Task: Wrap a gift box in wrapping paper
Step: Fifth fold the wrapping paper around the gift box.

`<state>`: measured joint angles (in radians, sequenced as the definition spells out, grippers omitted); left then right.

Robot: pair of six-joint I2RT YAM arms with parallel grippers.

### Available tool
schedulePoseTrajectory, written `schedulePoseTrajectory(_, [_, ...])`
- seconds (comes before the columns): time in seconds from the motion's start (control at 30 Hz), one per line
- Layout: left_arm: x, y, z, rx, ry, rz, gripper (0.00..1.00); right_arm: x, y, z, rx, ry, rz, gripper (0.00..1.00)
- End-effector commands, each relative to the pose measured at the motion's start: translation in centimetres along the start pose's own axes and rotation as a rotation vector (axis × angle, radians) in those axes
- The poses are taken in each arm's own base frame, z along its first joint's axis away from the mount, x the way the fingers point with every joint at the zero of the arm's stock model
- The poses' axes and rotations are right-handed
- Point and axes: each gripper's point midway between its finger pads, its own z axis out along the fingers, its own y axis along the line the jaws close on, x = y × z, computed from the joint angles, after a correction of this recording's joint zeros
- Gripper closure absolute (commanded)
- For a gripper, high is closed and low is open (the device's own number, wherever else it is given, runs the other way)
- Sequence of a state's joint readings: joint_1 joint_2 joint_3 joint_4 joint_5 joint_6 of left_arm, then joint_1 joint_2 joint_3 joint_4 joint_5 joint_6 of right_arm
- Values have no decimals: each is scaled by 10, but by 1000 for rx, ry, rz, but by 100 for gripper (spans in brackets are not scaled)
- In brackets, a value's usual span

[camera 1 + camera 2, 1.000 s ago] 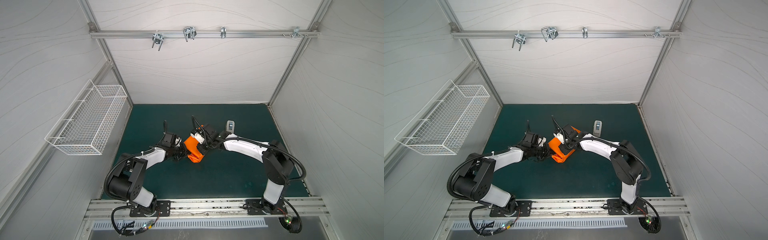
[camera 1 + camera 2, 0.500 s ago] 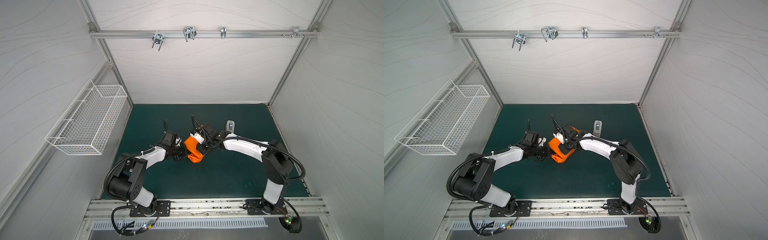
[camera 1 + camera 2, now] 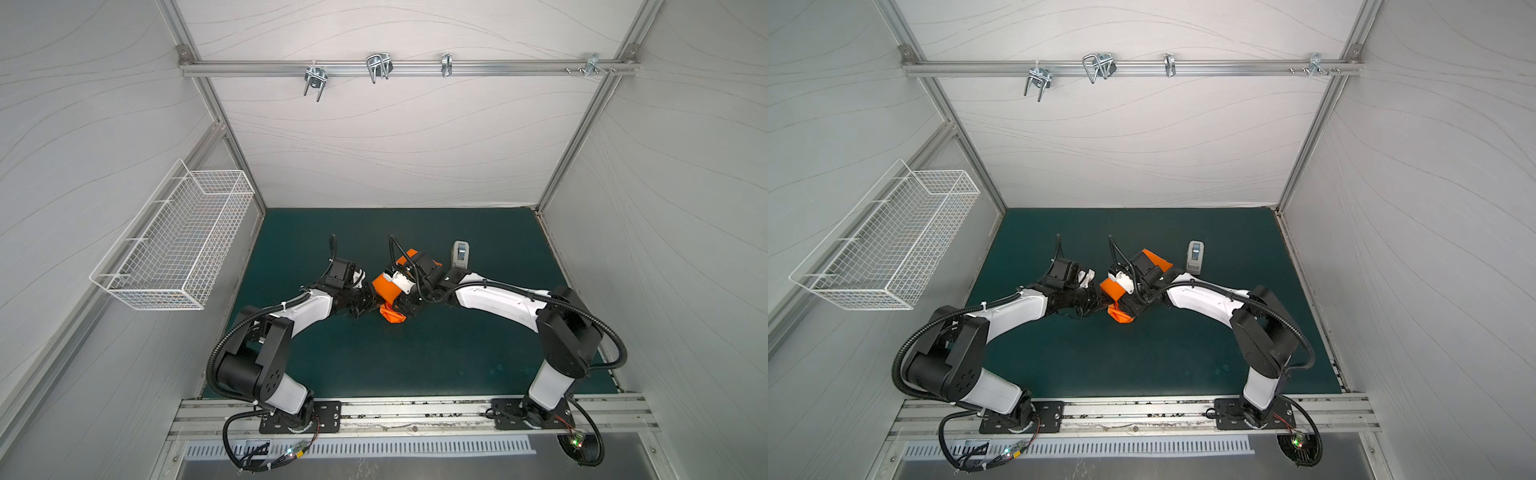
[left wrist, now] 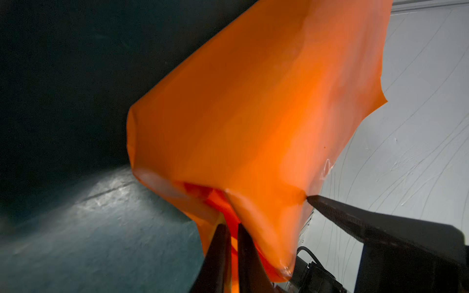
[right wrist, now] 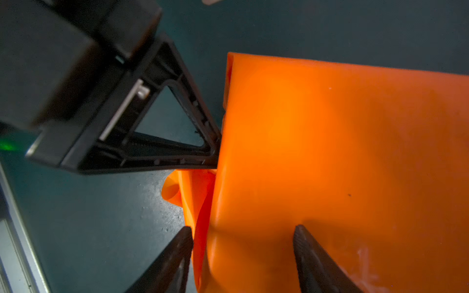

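Near the middle of the dark green worktop (image 3: pixel 415 353), the left pincer (image 4: pixel 231 225) is nipped narrow on a gathered fold of the orange wrapping paper (image 3: pixel 387 286), while the right pincer (image 5: pixel 243 228) stands wide against the same bundle, gripping nothing. The gift box is probably inside the paper, hidden from every view. Farther back, a small white tape dispenser (image 3: pixel 461 254) stands apart from the bundle.

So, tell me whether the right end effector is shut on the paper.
No, the right end effector is open, jaws wide apart over the wrapping paper.
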<state>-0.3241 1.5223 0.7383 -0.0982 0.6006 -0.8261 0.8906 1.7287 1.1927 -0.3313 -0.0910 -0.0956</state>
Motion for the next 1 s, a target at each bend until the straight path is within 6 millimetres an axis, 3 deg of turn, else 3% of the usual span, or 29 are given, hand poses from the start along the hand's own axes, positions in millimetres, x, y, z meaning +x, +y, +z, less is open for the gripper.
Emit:
schedulePoseTrajectory(0.0, [-10,-22,1,61,-14,51,87,4,11,0,-2,-9,-78,31])
schedulePoseTrajectory(0.13, [-8,-22,4,62,-6,50,88,0,20,-3,50,-52,-134,22])
schedulePoseTrajectory(0.17, [-8,-22,4,64,-8,51,88,-2,22,-4,61,-73,-144,6])
schedulePoseTrajectory(0.2, [-8,-22,4,65,-8,49,88,-2,23,-4,71,-85,-150,1])
schedulePoseTrajectory(0.43, [-9,-24,1,69,-17,57,88,-2,20,0,136,-92,-165,1])
schedulePoseTrajectory(0.6, [-9,-23,2,65,-15,50,88,-3,18,15,240,-94,-197,1])
schedulePoseTrajectory(0.97, [-10,-24,3,73,-12,44,89,4,-2,28,387,-80,-230,1])
